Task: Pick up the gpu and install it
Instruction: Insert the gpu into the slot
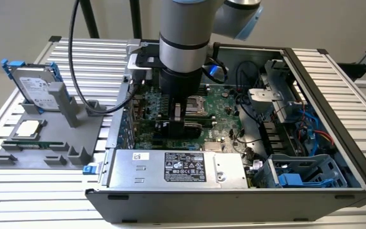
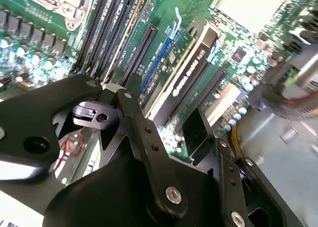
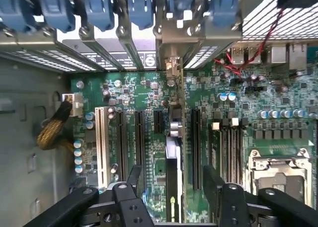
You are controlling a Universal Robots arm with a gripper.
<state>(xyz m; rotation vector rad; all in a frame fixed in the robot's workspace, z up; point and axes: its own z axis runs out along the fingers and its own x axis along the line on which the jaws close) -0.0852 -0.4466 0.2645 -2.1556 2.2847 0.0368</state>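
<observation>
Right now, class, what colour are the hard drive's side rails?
Blue, on the hard drive standing in the grey holder; clearest in the exterior view.

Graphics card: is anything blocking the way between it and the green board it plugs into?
Nothing visible blocks it. The graphics card stands on edge at the gripper, right over the green board and parallel to the long black slot beside it. It already looks seated.

The gpu (image 3: 172, 177) stands on edge in the motherboard (image 3: 248, 113), between the hand's fingers (image 3: 214, 187).
</observation>
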